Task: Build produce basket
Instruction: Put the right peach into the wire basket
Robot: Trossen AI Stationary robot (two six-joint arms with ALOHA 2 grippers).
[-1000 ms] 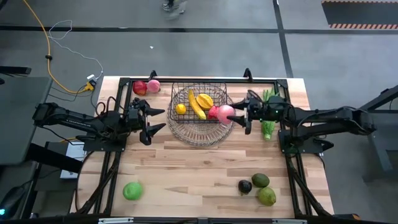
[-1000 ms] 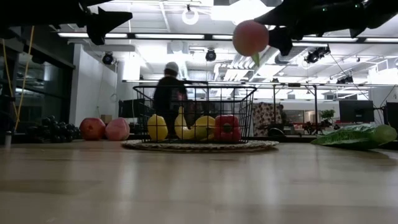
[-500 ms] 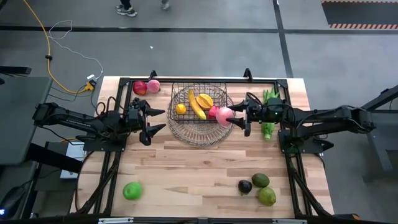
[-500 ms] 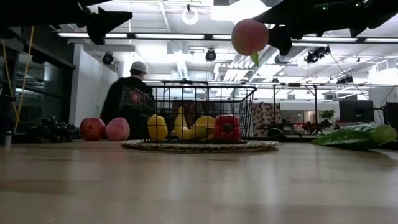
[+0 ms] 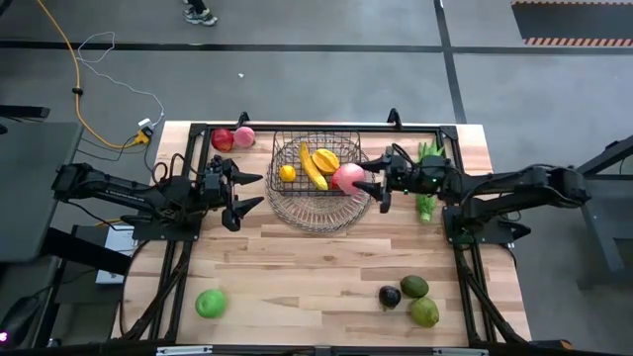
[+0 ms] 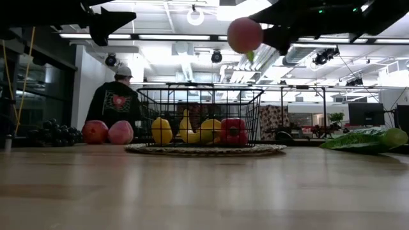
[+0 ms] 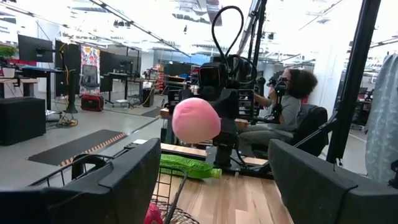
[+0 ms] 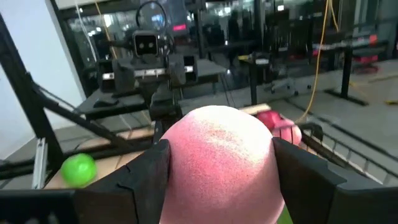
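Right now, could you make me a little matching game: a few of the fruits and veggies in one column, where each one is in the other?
Things:
1. pink fruit
2. banana
3. bright green fruit
4. leafy greens

Places:
A. lying in the basket
B. on the table, near its front left corner
C. held in the right gripper, above the basket
D. on the table, under the right arm

Pairs: 1-C, 2-A, 3-B, 4-D

Room, as we note it: grey floor (image 5: 297,89) with a yellow cable (image 5: 61,44); ceiling strip lights (image 6: 172,37); desks and monitors (image 6: 365,114); a seated person (image 6: 116,101) behind.
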